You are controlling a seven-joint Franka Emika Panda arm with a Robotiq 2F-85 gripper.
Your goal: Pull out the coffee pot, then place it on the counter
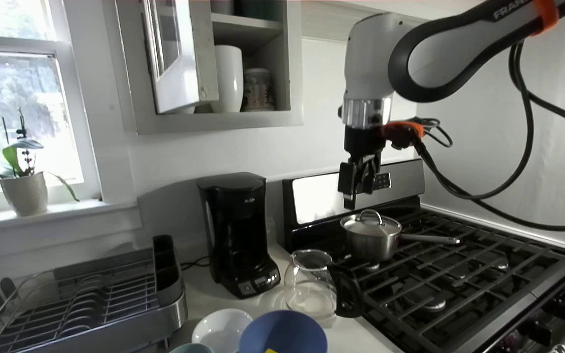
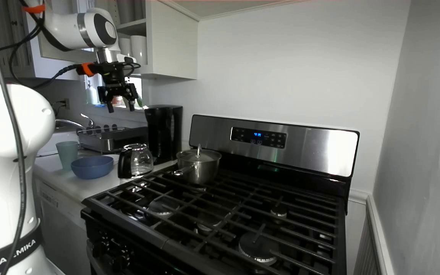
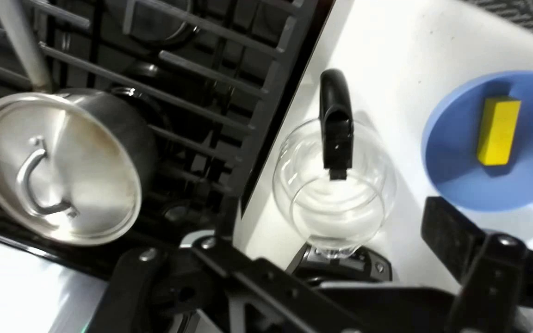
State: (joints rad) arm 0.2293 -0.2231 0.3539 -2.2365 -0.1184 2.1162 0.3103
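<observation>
The coffee pot, a rounded clear glass carafe with a black handle, stands upright on the whitish counter. It shows in both exterior views and in the wrist view. No lid shows on it. It stands in front of the black coffee maker, outside it, beside the stove's edge. The counter shows in the wrist view and in an exterior view. My gripper is open and empty, pointing down, high above the worktop and apart from the pot.
A lidded steel saucepan stands on the black gas stove. A blue bowl holding a yellow block sits near the pot. A dish rack, teal cup and open cabinet door are around.
</observation>
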